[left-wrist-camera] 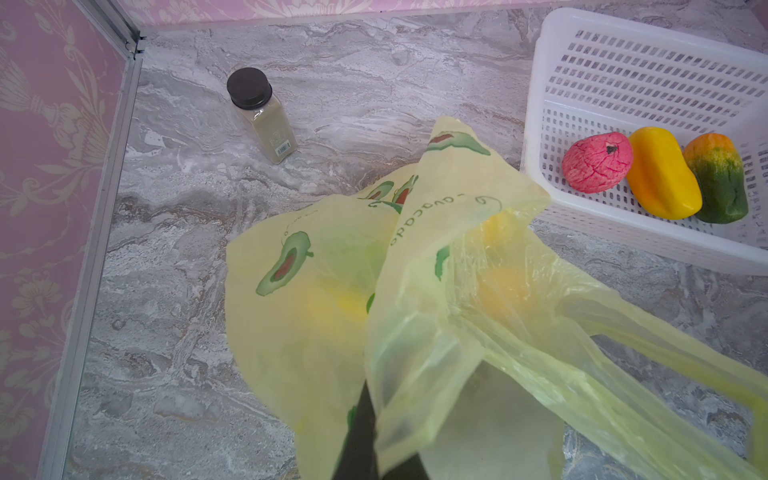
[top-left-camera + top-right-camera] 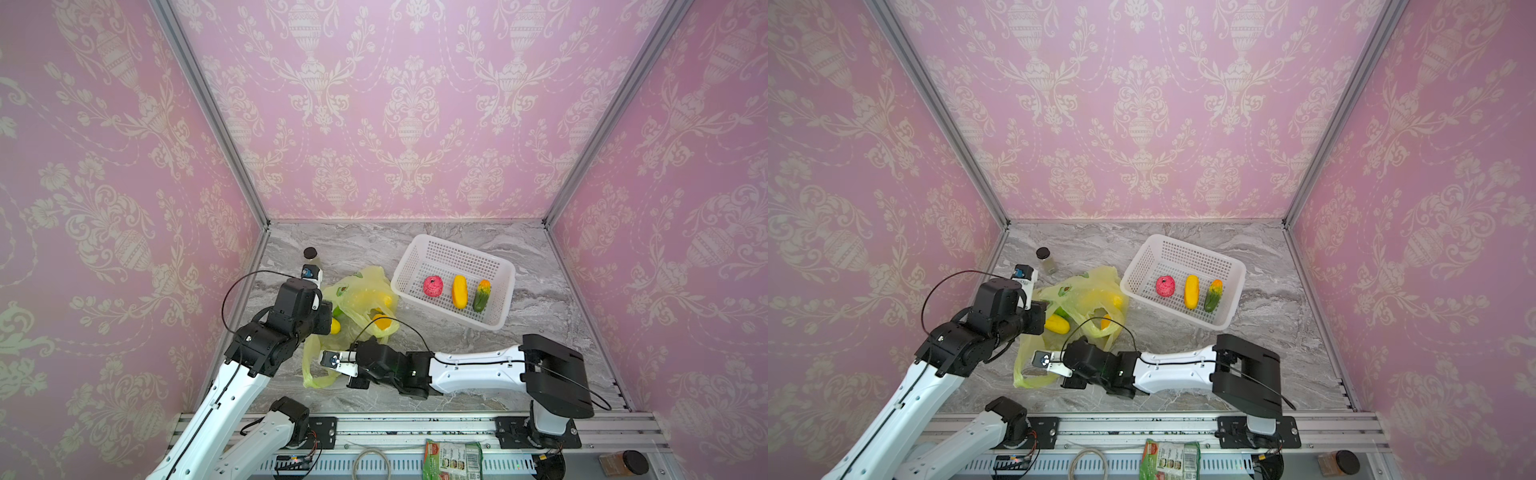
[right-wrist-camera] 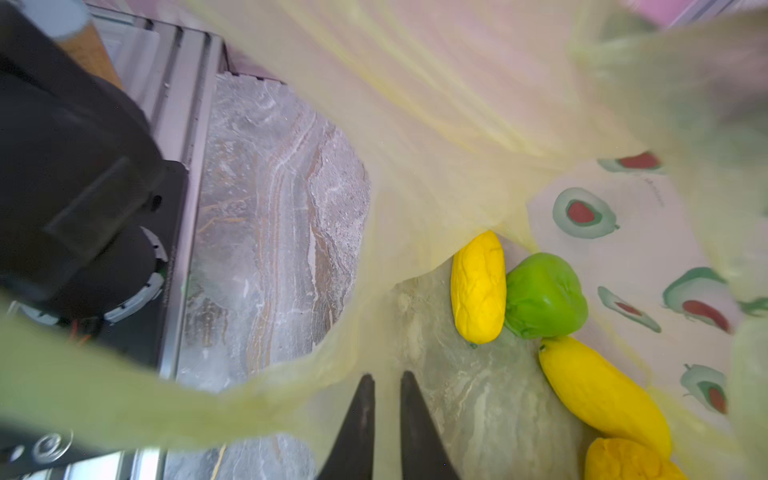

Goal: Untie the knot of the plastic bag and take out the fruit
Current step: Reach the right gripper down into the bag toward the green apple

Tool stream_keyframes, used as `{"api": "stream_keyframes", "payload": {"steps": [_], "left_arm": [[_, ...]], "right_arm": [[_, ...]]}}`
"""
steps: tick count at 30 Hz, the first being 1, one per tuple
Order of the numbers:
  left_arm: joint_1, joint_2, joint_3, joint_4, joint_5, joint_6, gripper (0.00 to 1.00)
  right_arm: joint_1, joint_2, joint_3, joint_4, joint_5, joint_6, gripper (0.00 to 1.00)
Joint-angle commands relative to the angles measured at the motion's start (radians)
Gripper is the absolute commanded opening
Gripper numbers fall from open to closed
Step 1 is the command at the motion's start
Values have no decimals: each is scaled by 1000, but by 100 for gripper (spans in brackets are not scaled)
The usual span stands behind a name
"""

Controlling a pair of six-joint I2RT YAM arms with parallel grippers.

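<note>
Right wrist view | right gripper (image 3: 384,395) jaws stood nearly closed at mouth of thin yellow-green plastic bag (image 3: 457,124), beside white perforated basket (image 2: 405,266) | left gripper (image 1: 424,374) pinched bag film | risk: could snag film, missing yellow toy fruit (image 3: 478,286) inside

Left arm (image 2: 232,395): white shell, black joints, looping black cable.
Right arm (image 2: 478,365): white shell, boxy black elbow, black cable.
Right claw (image 3: 386,378): two tapered black fingers.
Bases (image 2: 515,432): black plates screwed to rail (image 2: 415,424).
</note>
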Motion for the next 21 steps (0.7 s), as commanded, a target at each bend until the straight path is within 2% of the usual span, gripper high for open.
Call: {"api": "stream_keyframes", "payload": {"steps": [1, 7, 13, 21], "left_arm": [[9, -18, -8, -11, 14, -6, 0], [9, -35, -7, -11, 16, -6, 0], [9, -43, -7, -10, 17, -6, 0], [9, -52, -7, -12, 10, -6, 0]], "right_arm": [[-18, 72, 113, -75, 85, 16, 11], [-79, 130, 134, -29, 24, 67, 17], [-125, 154, 111, 77, -70, 130, 36], [-142, 267, 195, 137, 103, 214, 52]]}}
